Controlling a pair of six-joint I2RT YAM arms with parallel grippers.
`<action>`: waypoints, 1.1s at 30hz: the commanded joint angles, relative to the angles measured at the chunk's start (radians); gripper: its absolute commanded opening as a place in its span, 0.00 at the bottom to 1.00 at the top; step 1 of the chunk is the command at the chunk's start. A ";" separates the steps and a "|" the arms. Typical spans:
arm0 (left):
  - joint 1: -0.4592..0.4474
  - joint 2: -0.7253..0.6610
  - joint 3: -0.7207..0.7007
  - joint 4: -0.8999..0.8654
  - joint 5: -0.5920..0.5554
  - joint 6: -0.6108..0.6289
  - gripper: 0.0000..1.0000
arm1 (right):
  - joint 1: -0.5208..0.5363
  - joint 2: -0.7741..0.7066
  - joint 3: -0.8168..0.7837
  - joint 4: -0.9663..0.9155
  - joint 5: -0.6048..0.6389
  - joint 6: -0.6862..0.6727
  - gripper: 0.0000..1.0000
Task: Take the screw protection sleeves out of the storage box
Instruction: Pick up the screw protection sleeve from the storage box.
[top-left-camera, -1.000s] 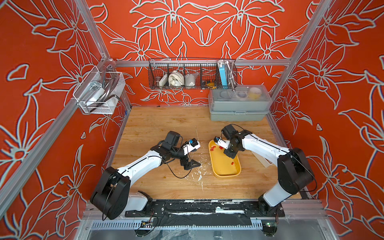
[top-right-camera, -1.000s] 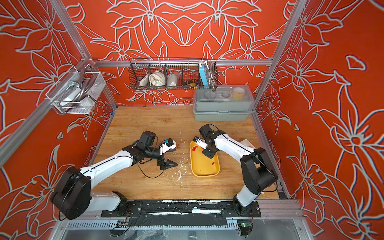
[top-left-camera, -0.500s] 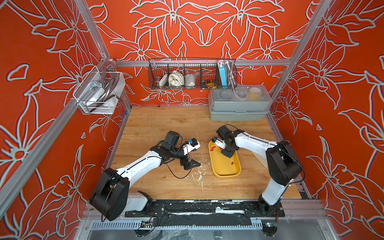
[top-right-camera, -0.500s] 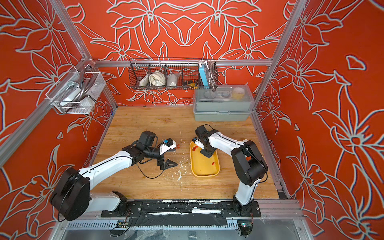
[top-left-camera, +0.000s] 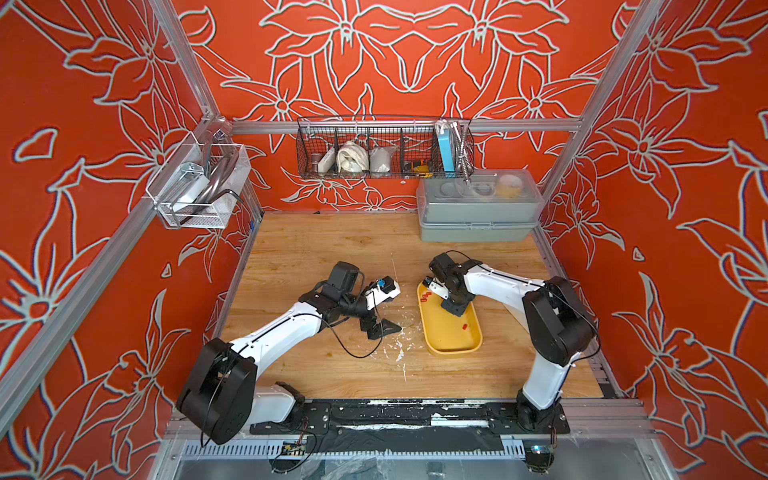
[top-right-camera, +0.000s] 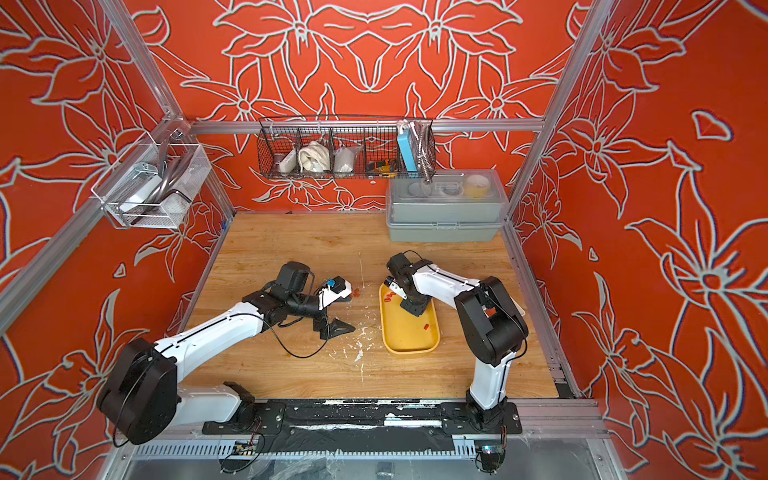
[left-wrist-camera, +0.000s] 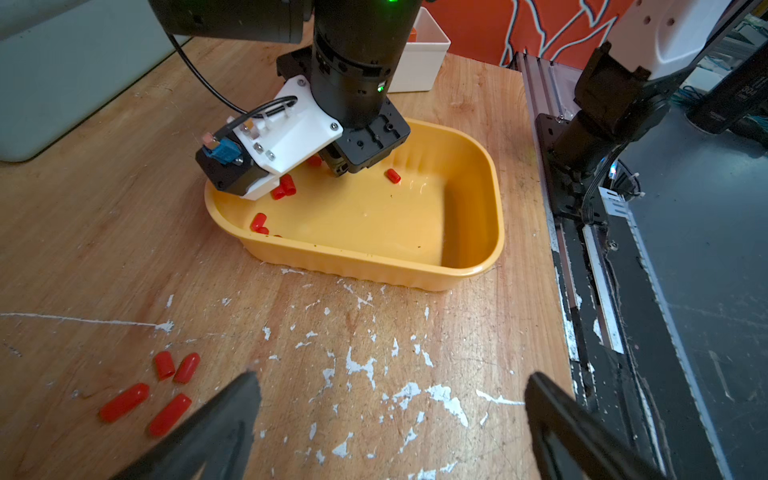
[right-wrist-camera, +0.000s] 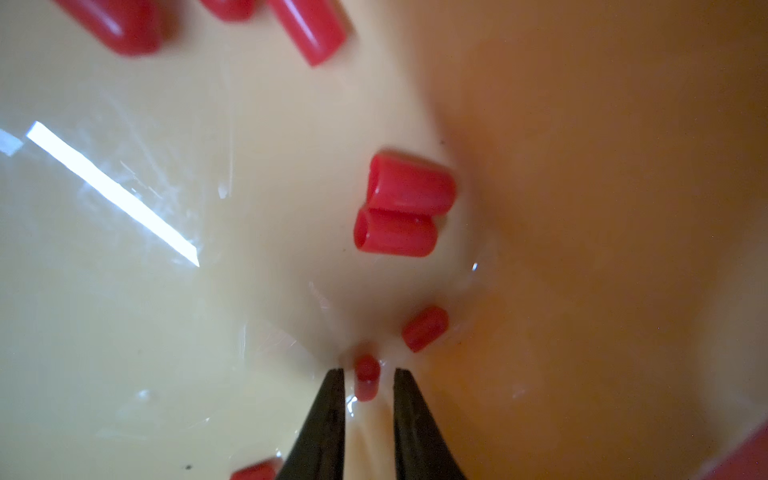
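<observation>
Beside storage box (right-wrist-camera: 582, 208) wall, right gripper (right-wrist-camera: 369, 370) jaws straddle sleeve (right-wrist-camera: 366, 384); slim gaps.

Setting: robot test cell, lab or workshop.
Evidence: aluminium frame (top-left-camera: 519, 124); flower-print orange walls (top-left-camera: 374, 62); scratched, paint-flecked wooden tabletop (top-left-camera: 332, 249); left arm (top-left-camera: 282, 332) and right arm (top-left-camera: 498, 286) bolted to a black base rail (top-left-camera: 395, 415); wire basket (top-left-camera: 384, 147) of odds and ends; clear wall bin (top-left-camera: 199, 187); grey lidded box (top-left-camera: 478, 216).

Glossy plastic storage box (left-wrist-camera: 357, 266)
</observation>
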 joint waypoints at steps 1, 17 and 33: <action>-0.005 -0.023 0.002 -0.017 0.016 0.014 0.98 | 0.006 0.029 0.016 -0.020 0.028 0.009 0.21; -0.005 -0.031 0.003 -0.025 -0.003 0.025 0.98 | 0.006 0.051 -0.005 -0.018 -0.026 0.018 0.01; 0.035 -0.055 0.037 -0.048 -0.075 -0.018 0.98 | -0.002 -0.115 0.123 -0.219 -0.246 -0.045 0.00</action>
